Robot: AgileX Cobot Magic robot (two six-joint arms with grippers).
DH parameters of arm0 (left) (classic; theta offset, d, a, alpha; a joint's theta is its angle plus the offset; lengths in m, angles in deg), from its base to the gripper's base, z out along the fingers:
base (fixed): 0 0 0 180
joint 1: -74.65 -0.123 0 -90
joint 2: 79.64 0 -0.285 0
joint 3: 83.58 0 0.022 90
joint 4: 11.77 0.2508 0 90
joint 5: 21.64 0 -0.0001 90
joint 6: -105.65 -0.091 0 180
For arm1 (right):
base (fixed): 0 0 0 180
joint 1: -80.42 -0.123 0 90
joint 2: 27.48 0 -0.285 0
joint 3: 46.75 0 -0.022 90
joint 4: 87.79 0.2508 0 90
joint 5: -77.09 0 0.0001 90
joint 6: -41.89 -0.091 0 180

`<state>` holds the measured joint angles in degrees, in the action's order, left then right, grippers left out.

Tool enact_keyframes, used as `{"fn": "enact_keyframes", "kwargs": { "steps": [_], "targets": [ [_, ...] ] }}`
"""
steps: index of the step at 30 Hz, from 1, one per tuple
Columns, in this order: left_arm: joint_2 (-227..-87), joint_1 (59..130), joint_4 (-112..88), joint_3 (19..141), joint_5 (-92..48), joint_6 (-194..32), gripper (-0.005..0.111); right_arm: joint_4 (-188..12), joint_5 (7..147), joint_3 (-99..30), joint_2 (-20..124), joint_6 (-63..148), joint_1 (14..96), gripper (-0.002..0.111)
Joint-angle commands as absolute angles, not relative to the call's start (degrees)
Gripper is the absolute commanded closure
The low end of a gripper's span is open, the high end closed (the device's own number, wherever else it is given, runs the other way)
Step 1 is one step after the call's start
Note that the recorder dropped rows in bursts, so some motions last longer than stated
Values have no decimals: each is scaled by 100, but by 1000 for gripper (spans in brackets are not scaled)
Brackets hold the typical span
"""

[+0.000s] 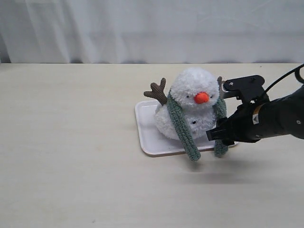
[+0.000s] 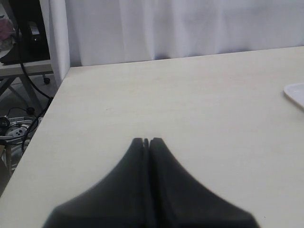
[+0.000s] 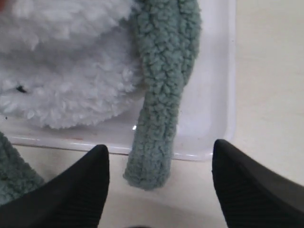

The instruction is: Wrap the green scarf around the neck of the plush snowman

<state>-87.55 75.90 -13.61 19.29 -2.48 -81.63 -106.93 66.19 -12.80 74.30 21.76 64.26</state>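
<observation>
The plush snowman (image 1: 190, 107) sits on a white tray (image 1: 147, 133) with the green scarf (image 1: 181, 124) draped behind its neck, both ends hanging forward; the right gripper (image 3: 159, 187), jaws spread, straddles one hanging end, apparently to grasp it for crossing, while the left gripper (image 2: 146, 142) rests pressed together and empty.

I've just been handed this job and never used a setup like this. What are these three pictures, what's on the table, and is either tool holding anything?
It is a robot with two arms, each ending in a two-fingered tool. One picture looks over the whole table; the other two come from cameras on the wrists. A plush snowman sits on a white tray with a green scarf draped behind its head, both ends hanging down the front. The right tool is open, straddling one scarf end where it hangs over the tray's rim, holding nothing. The left tool is shut and empty over bare table.
</observation>
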Motion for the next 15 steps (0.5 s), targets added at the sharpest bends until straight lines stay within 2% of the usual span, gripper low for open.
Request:
{"fn": "enact_keyframes", "kwargs": {
  "steps": [1,5,7,15],
  "targets": [
    [-8743,7605,-1399,1920,-306,-8167,107,-10650,7057,-1281,7899,2155,6461,49],
    [-8743,7605,-1399,1920,-306,-8167,107,-10675,7225,-1281,8149,2155,6461,49],
    [-8743,7605,-1399,1920,-306,-8167,107,-10691,7274,-1281,8193,2168,6461,52],
    [-8743,7605,-1399,1920,-306,-8167,107,-10691,7351,-1281,8298,2168,6461,98]
  ]
}}
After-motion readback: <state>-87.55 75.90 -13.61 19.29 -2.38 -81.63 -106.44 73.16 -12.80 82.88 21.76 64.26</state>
